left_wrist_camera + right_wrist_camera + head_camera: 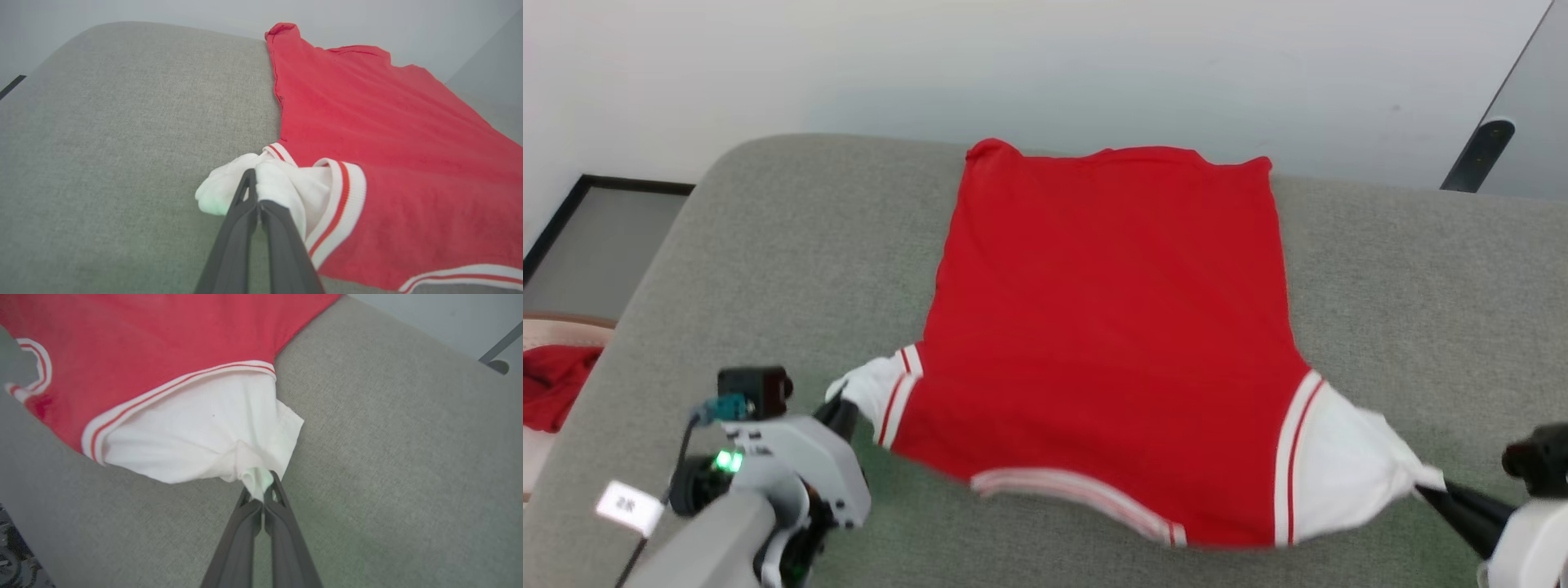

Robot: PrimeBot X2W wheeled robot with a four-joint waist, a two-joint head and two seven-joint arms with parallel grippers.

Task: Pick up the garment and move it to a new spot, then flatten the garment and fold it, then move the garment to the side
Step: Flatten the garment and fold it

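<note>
The garment, a red jersey with white sleeves and red-white striped trim, lies spread plain side up on the grey cushion, hem toward the far edge, collar toward me. My left gripper is shut on the bunched white sleeve at the near left; the pinch shows in the left wrist view, left gripper on garment. My right gripper is shut on the tip of the other white sleeve at the near right, pulled taut; right gripper, garment.
The cushion's far edge meets a pale wall. A plain red cloth lies beyond the cushion's left edge, below a dark-framed panel. A dark metal leg stands at the far right. Bare cushion lies on both sides of the jersey.
</note>
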